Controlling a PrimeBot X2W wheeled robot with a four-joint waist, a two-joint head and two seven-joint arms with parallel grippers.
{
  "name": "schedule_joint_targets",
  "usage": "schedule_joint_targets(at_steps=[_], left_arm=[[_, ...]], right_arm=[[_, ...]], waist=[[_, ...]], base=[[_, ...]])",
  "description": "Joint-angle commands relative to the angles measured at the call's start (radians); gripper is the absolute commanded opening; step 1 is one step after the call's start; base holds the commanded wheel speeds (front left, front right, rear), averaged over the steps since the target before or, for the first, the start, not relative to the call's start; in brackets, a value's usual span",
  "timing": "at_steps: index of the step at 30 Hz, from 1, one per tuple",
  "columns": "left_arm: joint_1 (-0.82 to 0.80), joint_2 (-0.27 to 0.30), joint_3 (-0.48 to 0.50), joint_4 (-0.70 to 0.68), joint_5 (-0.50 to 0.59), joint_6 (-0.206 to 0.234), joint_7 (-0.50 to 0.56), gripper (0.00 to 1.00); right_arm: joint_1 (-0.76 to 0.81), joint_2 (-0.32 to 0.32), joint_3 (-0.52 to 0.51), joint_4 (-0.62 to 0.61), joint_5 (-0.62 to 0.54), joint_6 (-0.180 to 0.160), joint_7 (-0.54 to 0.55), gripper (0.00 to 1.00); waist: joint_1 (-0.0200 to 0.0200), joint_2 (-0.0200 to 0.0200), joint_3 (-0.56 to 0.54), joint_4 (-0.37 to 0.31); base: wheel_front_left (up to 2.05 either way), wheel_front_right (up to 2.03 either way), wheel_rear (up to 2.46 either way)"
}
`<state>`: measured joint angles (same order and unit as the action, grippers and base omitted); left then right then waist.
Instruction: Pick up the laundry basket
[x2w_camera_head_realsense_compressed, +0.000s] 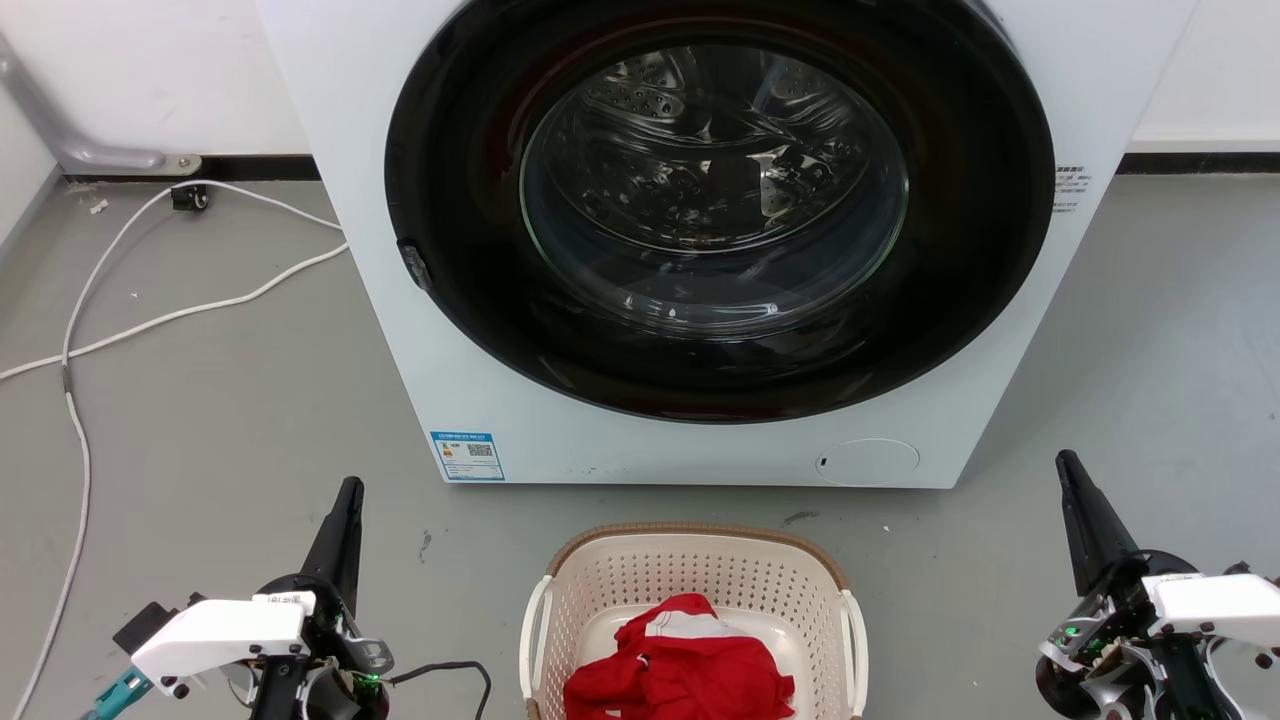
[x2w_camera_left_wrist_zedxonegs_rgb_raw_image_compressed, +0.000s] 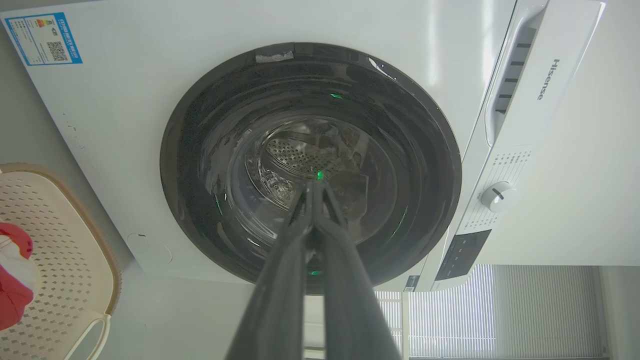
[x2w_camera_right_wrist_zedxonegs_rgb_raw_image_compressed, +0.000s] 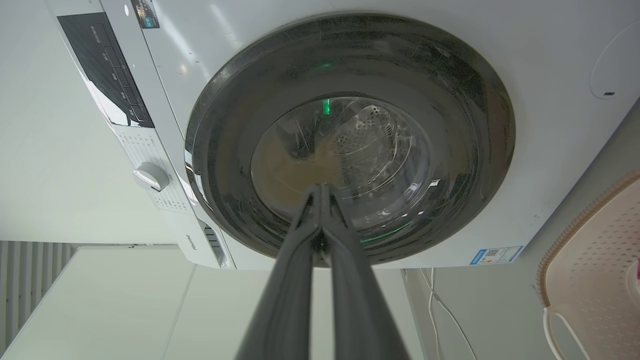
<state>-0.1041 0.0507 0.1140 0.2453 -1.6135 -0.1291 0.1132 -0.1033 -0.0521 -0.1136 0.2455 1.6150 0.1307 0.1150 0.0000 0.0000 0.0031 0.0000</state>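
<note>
Dark fingers on left claw (x2w_camera_head_realsense_compressed: 350, 490) closed together, empty; right claw (x2w_camera_head_realsense_compressed: 1066, 465) same. Laundry basket (x2w_camera_head_realsense_compressed: 700, 575) on floor (x2w_camera_head_realsense_compressed: 250, 420) between them, inward of both, just short of washer (x2w_camera_head_realsense_compressed: 400, 300). One white handle (x2w_camera_head_realsense_compressed: 532, 620) faces each claw. Left looks marginally nearer; likely needs both.

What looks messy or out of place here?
Nothing much. A white cable trails loose across the floor left of the washing machine, and a red garment lies crumpled in the laundry basket.
</note>
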Motion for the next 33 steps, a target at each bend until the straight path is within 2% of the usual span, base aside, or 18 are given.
schedule_joint_targets(at_steps=[1, 24, 25, 33], left_arm=[[-0.01, 0.0, 0.001, 0.001, 0.001, -0.003, 0.003, 0.0], [-0.01, 0.0, 0.001, 0.001, 0.001, -0.003, 0.003, 0.0], [0.0, 0.0, 0.0, 0.0, 0.0, 0.0, 0.0, 1.0], [0.01, -0.002, -0.037, 0.002, 0.008, 0.0, -0.034, 1.0]], right_arm=[[-0.012, 0.003, 0.001, 0.001, -0.004, 0.0, 0.0, 0.0], [-0.012, 0.003, 0.001, 0.001, -0.004, 0.0, 0.0, 0.0], [0.0, 0.0, 0.0, 0.0, 0.0, 0.0, -0.001, 1.0], [0.023, 0.001, 0.021, -0.014, -0.019, 0.0, -0.032, 1.0]], waist=[[0.0, 0.0, 0.0, 0.0], [0.0, 0.0, 0.0, 0.0], [0.0, 0.0, 0.0, 0.0], [0.0, 0.0, 0.001, 0.0]], base=[[0.0, 0.0, 0.0], [0.0, 0.0, 0.0], [0.0, 0.0, 0.0], [0.0, 0.0, 0.0]])
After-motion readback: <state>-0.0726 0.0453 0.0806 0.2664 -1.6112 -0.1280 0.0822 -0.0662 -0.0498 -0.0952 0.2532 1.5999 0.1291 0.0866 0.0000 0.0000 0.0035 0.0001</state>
